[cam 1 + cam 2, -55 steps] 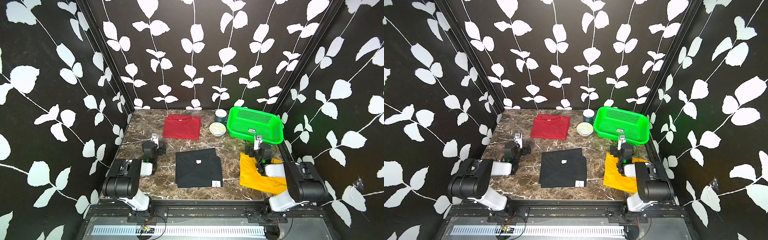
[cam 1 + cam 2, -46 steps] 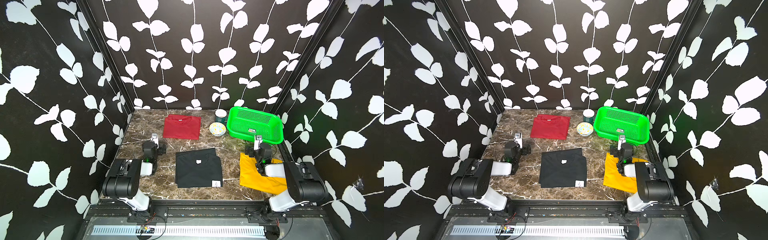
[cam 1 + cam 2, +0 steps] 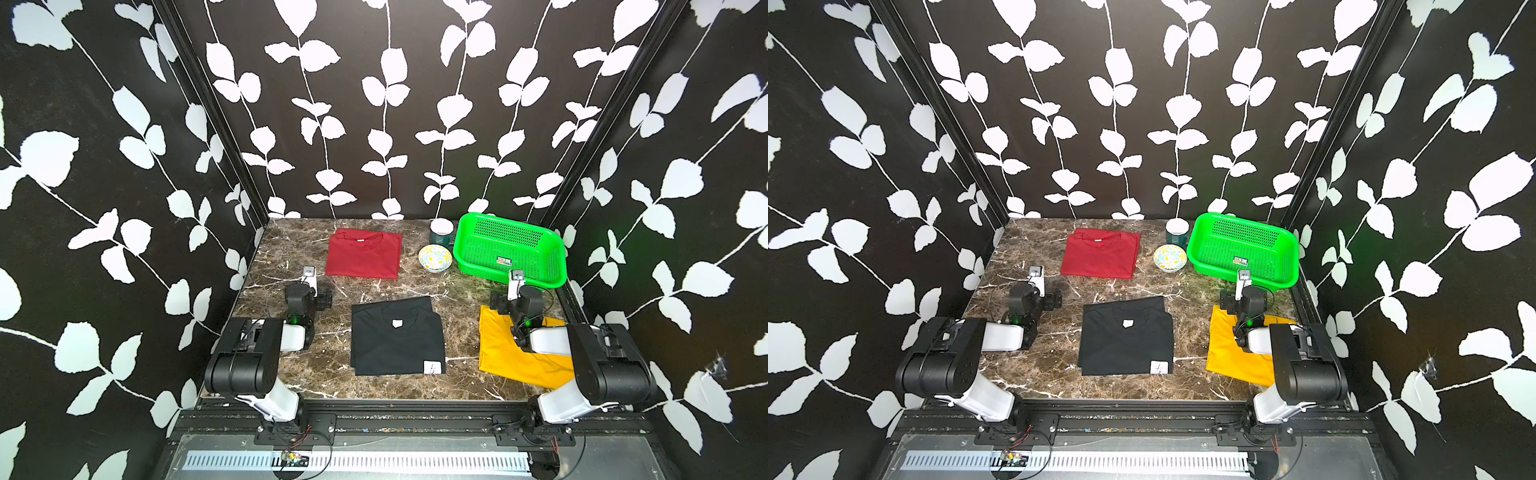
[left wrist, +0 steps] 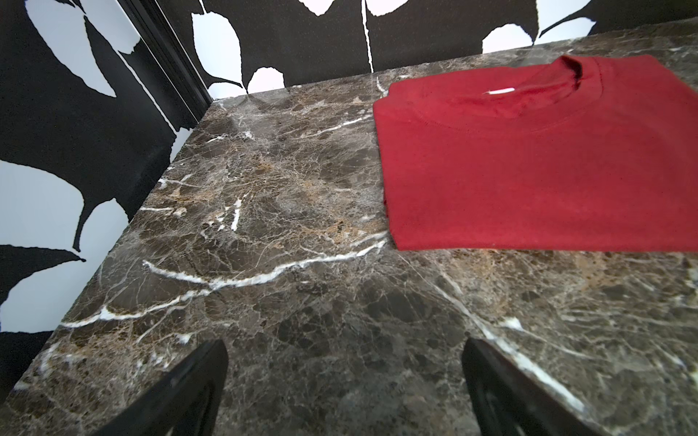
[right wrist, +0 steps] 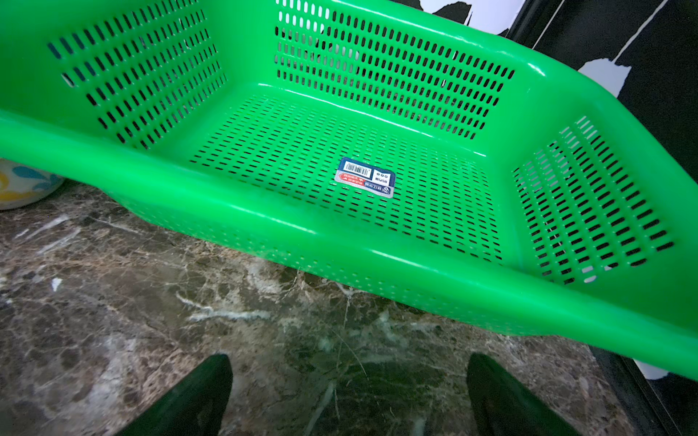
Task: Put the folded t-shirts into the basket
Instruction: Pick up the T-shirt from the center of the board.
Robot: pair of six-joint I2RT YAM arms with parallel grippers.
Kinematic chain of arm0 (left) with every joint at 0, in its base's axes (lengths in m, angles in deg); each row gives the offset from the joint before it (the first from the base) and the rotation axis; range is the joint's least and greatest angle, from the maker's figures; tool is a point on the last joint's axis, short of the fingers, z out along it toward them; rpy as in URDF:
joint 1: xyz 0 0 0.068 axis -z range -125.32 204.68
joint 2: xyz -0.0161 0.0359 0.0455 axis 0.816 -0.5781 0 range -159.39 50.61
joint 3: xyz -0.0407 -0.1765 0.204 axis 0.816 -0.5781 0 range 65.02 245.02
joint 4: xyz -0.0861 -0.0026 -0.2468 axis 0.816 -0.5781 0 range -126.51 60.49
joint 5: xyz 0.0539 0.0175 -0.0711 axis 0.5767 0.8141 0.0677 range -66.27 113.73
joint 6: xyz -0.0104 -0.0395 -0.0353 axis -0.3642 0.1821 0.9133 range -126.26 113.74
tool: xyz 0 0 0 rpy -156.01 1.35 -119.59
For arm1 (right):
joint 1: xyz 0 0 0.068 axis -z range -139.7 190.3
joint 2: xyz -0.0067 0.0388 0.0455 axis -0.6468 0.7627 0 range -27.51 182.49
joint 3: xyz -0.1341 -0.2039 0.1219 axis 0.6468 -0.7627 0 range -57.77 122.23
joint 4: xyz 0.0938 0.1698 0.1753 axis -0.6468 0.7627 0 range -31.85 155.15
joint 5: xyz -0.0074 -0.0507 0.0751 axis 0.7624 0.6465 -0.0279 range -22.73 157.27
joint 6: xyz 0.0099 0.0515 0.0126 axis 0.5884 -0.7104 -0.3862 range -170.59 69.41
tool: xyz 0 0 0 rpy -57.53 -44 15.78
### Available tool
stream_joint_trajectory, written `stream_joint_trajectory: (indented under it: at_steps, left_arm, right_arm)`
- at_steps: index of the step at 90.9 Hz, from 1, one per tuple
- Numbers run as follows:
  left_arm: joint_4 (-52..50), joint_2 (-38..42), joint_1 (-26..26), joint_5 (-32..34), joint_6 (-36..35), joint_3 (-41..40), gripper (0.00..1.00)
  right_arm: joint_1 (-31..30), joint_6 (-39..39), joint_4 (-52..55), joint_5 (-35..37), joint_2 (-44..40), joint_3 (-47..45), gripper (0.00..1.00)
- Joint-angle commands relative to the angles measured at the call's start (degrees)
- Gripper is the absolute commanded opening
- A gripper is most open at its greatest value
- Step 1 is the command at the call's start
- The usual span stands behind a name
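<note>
sticker [image 5: 365, 182]: I'm seeing a barcode and a red band, on the floor of the basket [image 5: 340, 241]; print too small, I'm not reading it
hem label [image 3: 432, 367]: white square on the black t-shirt [image 3: 397, 345], dark mark, not legible
neck label [image 3: 397, 323]: same shirt, white, I'm reading nothing
neck tag [image 4: 500, 90]: white strip on the red t-shirt [image 4: 528, 170], I'm reading nothing

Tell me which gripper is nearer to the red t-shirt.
Left. The left gripper is just short of the red t-shirt's near corner on the robot's left. The right gripper is across the table, facing the green basket.
</note>
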Motion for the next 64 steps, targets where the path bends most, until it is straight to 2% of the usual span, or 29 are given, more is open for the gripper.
stream_joint_trajectory:
  at_steps: [1,5,10,16,21,29,36,42,49,53,57,60,64]
  left_arm:
    - [1.5,1.47,-0.17,0.01,0.15,-0.48,0.99]
    - [1.72,1.55,-0.21,0.1,0.18,-0.52,0.99]
    - [1.38,2.38,-0.17,-0.2,-0.23,-0.4,0.99]
    - [-4.24,6.39,-0.12,-3.88,-1.44,0.63,0.99]
    - [-16.66,11.01,-0.04,-5.2,0.21,3.82,0.99]
    - [-32.25,16.57,-0.04,-3.87,8.03,10.02,0.99]
    - [-44.03,21.12,-0.04,-7.0,14.46,14.02,0.99]
    - [-52.21,24.62,-0.04,-8.2,21.72,16.55,0.99]
    - [-57.67,28.79,-0.04,-6.72,34.52,15.53,0.99]
    - [-57.03,31.4,-0.04,-8.36,37.78,13.38,0.99]
    - [-51.49,33.29,-0.04,-11.73,40.64,9.85,0.99]
    - [-47.87,34.23,-0.04,-15.76,42.33,7.63,0.99]
    - [-45.58,34.25,0.13,-20.49,43.97,6.68,0.99]
  right_arm:
    - [-0.2,-1.15,-1.68,1.55,-4.94,-1.33,0.99]
    - [-0.24,-2.5,4.87,2.67,-9.31,-0.27,0.99]
    - [-0.24,-6.08,18.7,6.05,-15.76,3.81,0.99]
    - [-0.24,-10.97,33.97,10.69,-21.81,9.04,0.99]
    - [-0.24,-15.27,43.42,11.95,-24.97,13.01,0.99]
    - [-0.32,-21.32,55.55,12.9,-28.94,17.61,0.99]
    - [-0.26,-23.74,64.6,14.3,-31.31,21.01,0.99]
    - [-0.23,-21.52,69.59,12.39,-33.42,22.35,0.99]
    - [-0.25,-22.65,70.77,13.23,-36.83,20.77,0.99]
    - [-0.24,-26.39,72.22,14.62,-39.1,19.3,0.99]
    - [-0.22,-31.25,74.47,14.18,-41.45,17.82,0.99]
    - [-0.24,-31.68,72.97,11.25,-43.44,15.89,0.99]
    - [-0.24,-29.37,67.01,1.38,-45.37,13.18,0.99]
